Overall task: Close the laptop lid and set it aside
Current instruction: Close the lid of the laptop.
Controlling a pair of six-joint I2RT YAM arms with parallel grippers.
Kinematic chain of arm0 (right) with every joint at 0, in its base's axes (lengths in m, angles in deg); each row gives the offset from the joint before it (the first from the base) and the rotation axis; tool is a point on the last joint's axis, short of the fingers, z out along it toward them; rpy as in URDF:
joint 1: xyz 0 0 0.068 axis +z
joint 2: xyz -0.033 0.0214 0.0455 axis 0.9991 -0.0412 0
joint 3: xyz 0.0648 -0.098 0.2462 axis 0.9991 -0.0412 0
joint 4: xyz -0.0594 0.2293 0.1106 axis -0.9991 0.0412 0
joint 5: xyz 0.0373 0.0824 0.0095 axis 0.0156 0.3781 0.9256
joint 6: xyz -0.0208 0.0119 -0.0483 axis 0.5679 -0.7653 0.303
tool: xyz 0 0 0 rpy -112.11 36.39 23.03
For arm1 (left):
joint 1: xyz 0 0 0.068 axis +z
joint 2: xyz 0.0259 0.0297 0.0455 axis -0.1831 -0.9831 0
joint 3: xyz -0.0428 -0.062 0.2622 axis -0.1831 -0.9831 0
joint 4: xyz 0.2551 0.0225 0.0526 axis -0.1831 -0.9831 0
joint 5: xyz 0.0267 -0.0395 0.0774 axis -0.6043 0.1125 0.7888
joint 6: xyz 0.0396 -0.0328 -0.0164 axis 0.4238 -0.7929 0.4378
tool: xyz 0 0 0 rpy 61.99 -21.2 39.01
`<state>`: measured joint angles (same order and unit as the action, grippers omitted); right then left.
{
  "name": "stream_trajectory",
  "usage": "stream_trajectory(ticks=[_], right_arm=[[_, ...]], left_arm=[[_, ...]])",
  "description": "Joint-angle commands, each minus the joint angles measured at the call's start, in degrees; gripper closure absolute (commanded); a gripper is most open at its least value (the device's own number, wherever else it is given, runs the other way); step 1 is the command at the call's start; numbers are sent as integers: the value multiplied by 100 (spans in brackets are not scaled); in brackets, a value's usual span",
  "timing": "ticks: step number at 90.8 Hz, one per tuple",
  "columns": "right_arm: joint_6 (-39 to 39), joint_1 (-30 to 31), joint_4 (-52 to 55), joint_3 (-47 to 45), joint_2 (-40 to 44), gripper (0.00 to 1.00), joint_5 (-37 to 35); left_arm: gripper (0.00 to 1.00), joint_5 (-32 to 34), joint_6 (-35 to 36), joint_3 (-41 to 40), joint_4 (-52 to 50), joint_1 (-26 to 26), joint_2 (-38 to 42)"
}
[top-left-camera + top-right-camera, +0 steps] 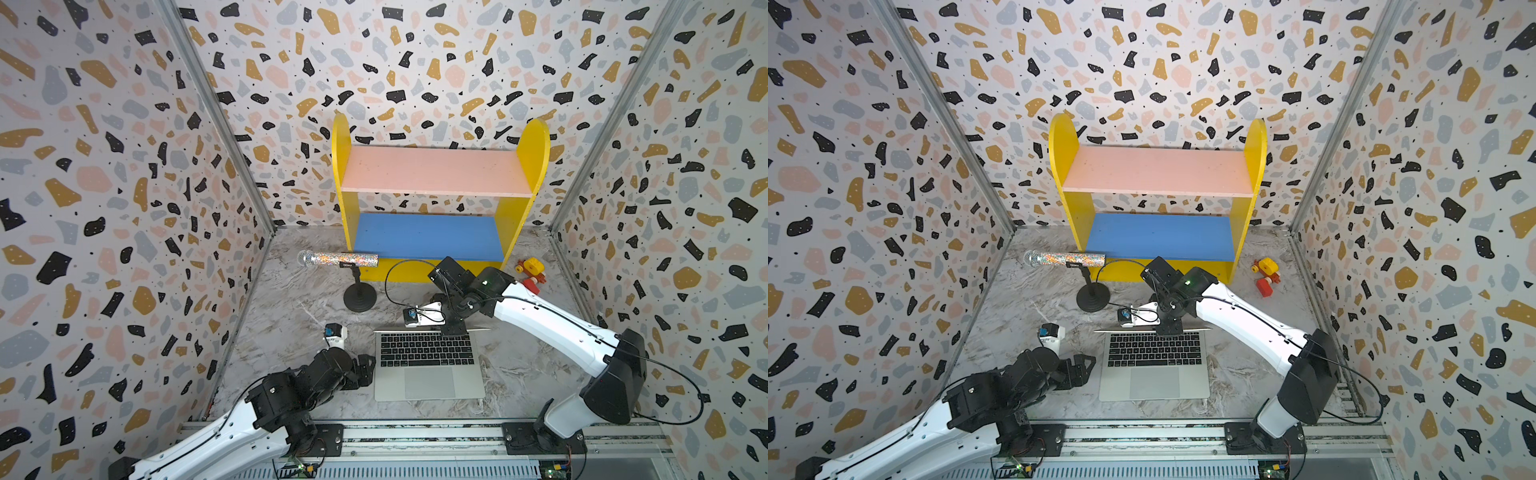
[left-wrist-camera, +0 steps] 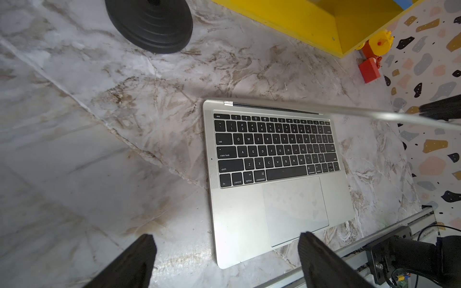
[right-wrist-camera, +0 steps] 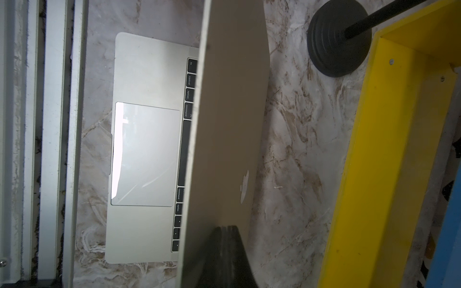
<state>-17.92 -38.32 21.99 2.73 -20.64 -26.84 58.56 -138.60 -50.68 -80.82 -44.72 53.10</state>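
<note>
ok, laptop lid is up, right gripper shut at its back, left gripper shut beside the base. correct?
No: the left gripper is open, jaws wide apart in the left wrist view. Rest holds: laptop lid up, right gripper shut at its back.

Ahead of the left gripper (image 2: 225, 237), the laptop (image 2: 237, 224) keys (image 2: 274, 149) read esc, tab, caps lock, shift, fn, control, option, command and QWERTY letters. Beside the right gripper (image 3: 224, 230), the lid (image 3: 229, 112) bears an apple logo (image 3: 244, 185).
</note>
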Motion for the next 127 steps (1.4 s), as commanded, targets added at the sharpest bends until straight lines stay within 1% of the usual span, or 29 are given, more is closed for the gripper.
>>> stream_trajectory(ticks=[1, 29, 34, 46, 60, 81, 102, 127], right_arm=[[-150, 118, 650, -63, 193, 100, 175], [-253, 151, 646, -236, 329, 100, 78], [-272, 156, 647, -267, 356, 100, 68], [-331, 180, 649, -345, 408, 100, 28], [-402, 241, 652, -441, 480, 100, -32], [-512, 321, 640, -573, 541, 100, -50], [-706, 378, 574, -681, 494, 100, -63], [-943, 392, 395, -854, 530, 100, -82]], left_arm=[[8, 90, 228, 308, -91, -10, 68], [8, 42, 522, 885, -195, -9, 189], [8, -12, 697, 985, -166, -7, 173], [8, -256, 821, 1170, 23, -10, 65], [7, -689, 1056, 1283, 431, -4, -97], [6, -1034, 1216, 1432, 763, -10, -310], [4, -1224, 1261, 1495, 966, -10, -539], [4, -1225, 1238, 1496, 949, -5, -439]])
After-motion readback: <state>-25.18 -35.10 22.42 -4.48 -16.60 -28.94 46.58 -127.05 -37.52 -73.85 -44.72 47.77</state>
